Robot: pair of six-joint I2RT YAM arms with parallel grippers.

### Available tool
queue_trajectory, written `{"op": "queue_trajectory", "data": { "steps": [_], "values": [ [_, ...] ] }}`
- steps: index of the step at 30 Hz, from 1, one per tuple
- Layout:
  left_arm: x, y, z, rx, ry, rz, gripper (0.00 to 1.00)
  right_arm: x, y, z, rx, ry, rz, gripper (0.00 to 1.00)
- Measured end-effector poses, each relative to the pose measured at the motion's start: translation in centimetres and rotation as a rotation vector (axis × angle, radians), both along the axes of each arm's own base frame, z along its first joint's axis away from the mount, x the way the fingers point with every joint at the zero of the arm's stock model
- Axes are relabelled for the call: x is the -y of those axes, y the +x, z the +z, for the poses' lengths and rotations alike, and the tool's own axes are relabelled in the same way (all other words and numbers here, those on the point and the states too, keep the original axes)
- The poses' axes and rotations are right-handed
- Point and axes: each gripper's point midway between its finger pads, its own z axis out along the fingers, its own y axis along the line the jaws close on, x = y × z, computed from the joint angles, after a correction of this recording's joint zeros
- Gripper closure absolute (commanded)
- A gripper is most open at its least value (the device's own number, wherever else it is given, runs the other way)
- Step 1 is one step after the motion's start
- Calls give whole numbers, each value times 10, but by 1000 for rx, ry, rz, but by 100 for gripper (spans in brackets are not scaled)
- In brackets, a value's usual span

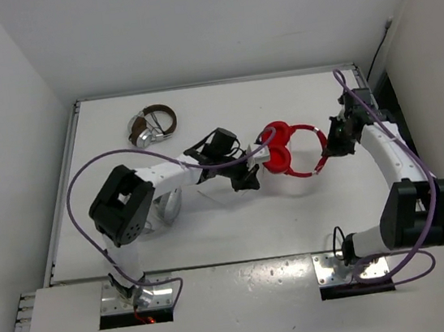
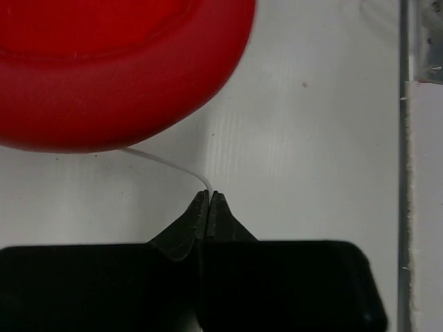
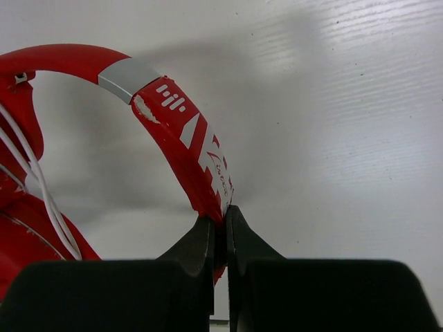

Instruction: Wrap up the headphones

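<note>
Nearest you, your left arm reaches from its base toward the middle of the table (image 1: 238, 229). Your left gripper (image 2: 209, 197) has its fingers pressed together on the thin white cable (image 2: 166, 163), pinching it right at the tips. From that pinch the cable runs up and left and disappears under a red ear cup (image 2: 118, 69), which fills the view just beyond the fingers.

Your right gripper (image 3: 225, 216) is clamped on the red headband (image 3: 181, 131). Its jaws are closed on the band's lower stretch, just below the white lettering and the silver slider. Strands of white cable show at the left edge of that wrist view, running alongside the red frame.

From overhead, the headphones (image 1: 280, 157) sit near the table's centre, between your two grippers. The cups are toward the left gripper and the headband arches across to the right one. Farther back and to the left, well apart from all this, lie the brown-and-silver headphones (image 1: 152, 126).
</note>
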Motion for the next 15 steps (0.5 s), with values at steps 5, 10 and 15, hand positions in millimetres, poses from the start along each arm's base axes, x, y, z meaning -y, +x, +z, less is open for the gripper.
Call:
{"op": "queue_trajectory", "data": {
  "steps": [5,10,15],
  "values": [
    [0,6,-47,-70,53,61,89,4,-6,-8,-46,-16,-12,100],
    [-5,6,-64,-97,79,94,70,11,-9,-20,-96,-55,-31,100],
    [-14,14,-64,-65,87,131,56,19,-9,-25,-108,-97,-38,100]
  ]
}}
